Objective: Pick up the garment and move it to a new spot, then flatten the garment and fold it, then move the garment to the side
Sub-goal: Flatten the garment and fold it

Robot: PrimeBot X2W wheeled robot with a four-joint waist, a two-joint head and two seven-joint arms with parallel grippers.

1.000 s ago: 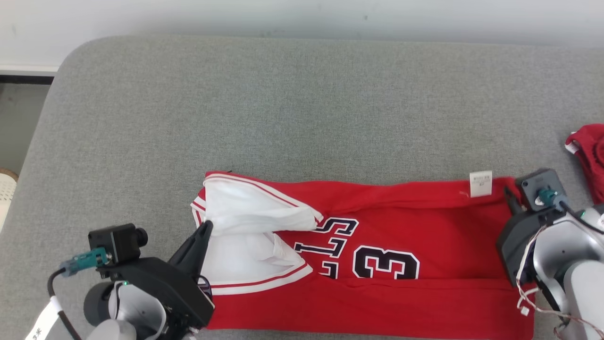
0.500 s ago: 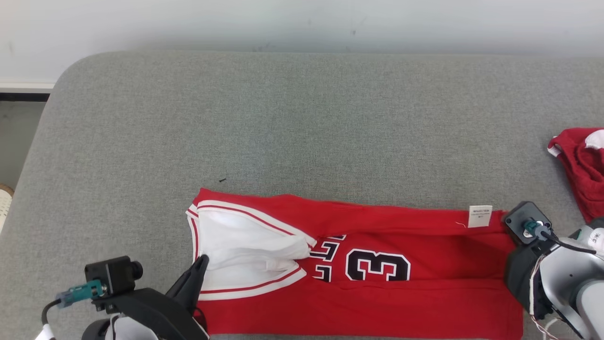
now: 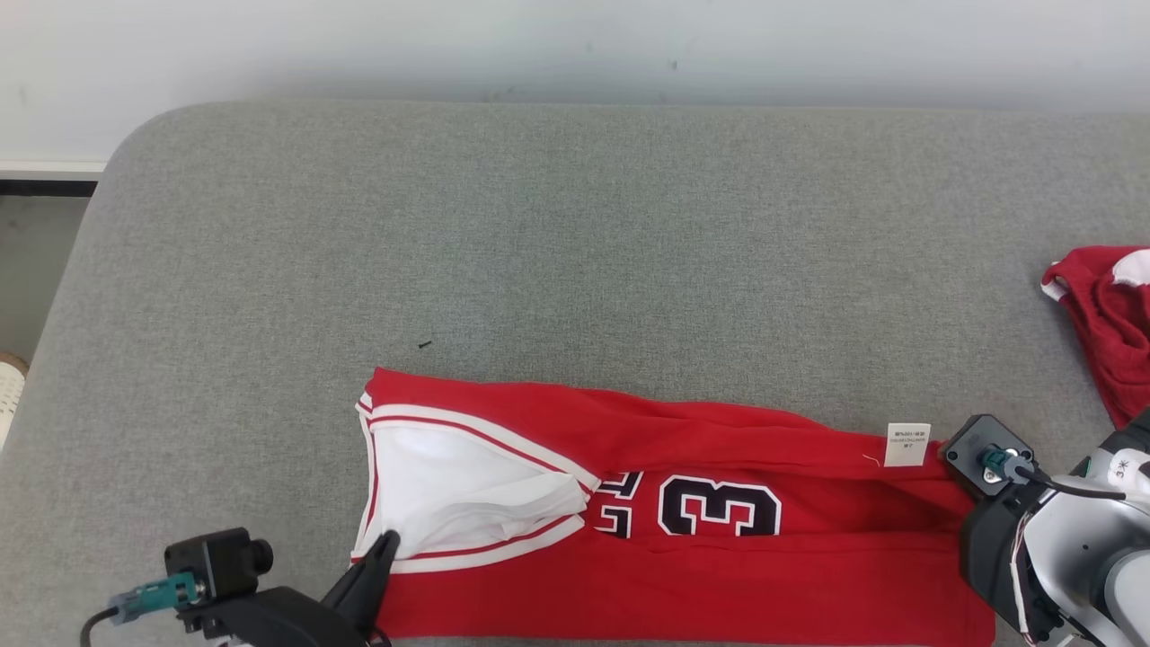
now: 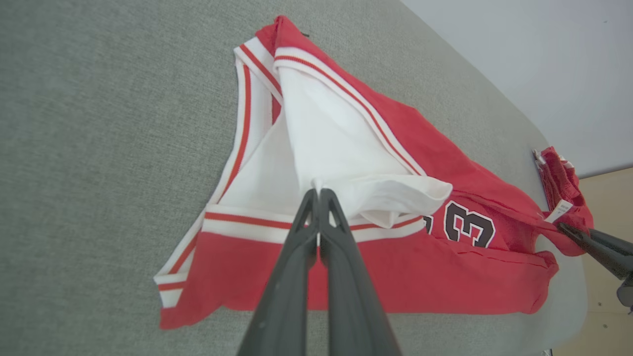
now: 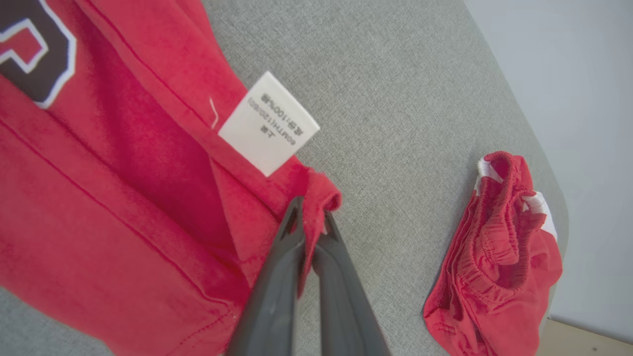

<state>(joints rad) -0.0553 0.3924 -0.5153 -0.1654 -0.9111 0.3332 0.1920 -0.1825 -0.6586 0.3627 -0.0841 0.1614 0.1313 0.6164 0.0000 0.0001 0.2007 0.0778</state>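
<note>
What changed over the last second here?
The left hand, shut on the jersey at its white panel, and the right hand, shut on its labelled corner, drew back toward the robot, dragging the far edge nearer and covering more lettering. The head camera also tilted early on. Both grips held; the red shorts stayed put.

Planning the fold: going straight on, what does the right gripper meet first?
Beyond the pinched red basketball jersey corner, the right gripper probably meets grey fabric surface; crumpled red shorts lie aside.
</note>
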